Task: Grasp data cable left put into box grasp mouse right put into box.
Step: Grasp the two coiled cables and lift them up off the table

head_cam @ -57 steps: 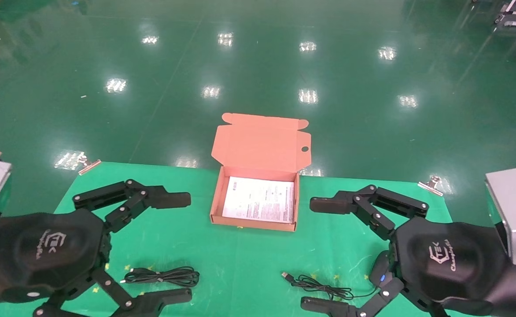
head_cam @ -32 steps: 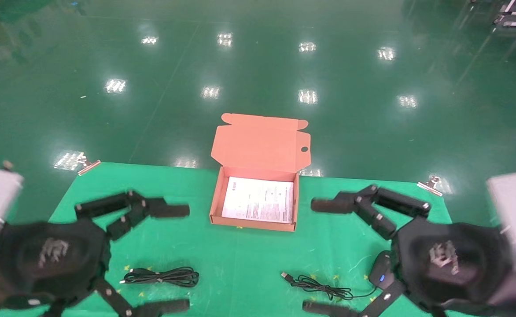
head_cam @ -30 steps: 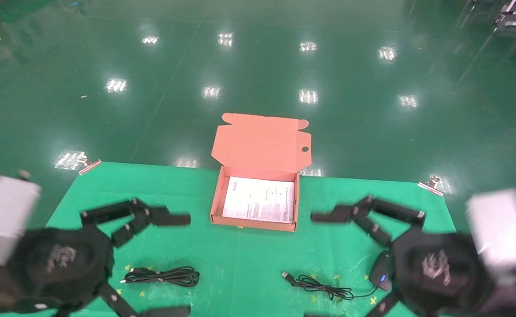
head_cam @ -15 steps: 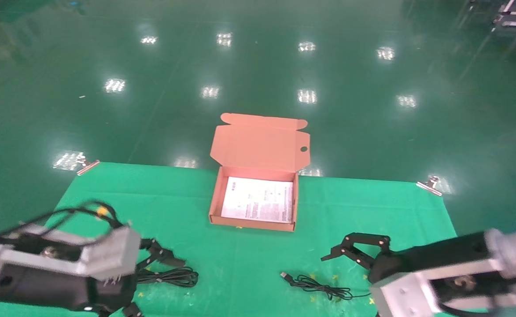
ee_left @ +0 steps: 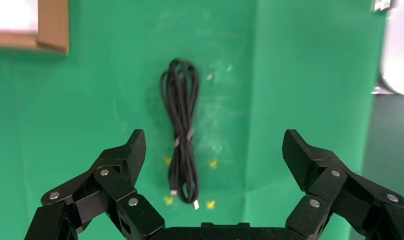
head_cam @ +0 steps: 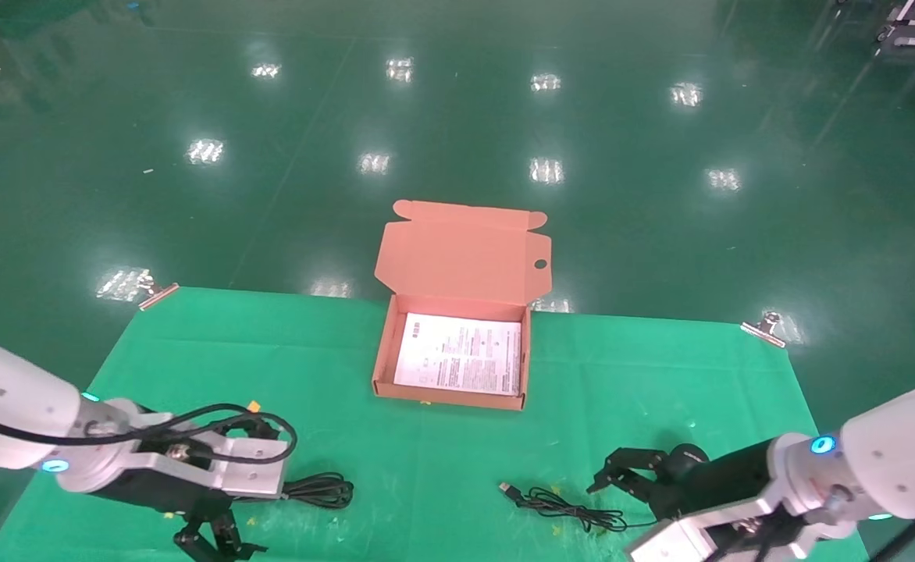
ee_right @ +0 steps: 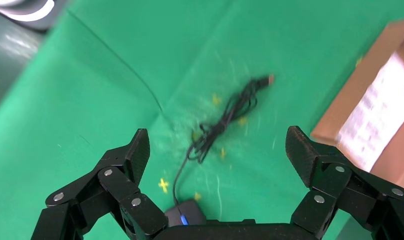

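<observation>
The box (head_cam: 457,355) sits open at the 12 o'clock edge of the green mat (head_cam: 426,468), a printed sheet (head_cam: 461,355) inside. The data cable (ee_left: 182,135) lies at 8 o'clock from the box. The left gripper (ee_left: 215,157) hangs above it, fingers spread, holding nothing. The mouse (ee_right: 185,215) lies at 4 o'clock from the box, its cord (head_cam: 563,507) trailing toward 9 o'clock. The right gripper (ee_right: 217,155) hangs above, fingers spread, holding nothing.

A: Where's the data cable (ee_left: 182,131)?
B: Flat on the green table (head_cam: 442,460), a narrow black looped bundle, left of centre.
A: And the mouse (ee_right: 185,213)?
B: On the right, black, its thin cord trailing toward the middle.
A: The box (head_cam: 386,343)?
B: Farther back between them, orange-brown, lid raised, white printed sheet inside.
</observation>
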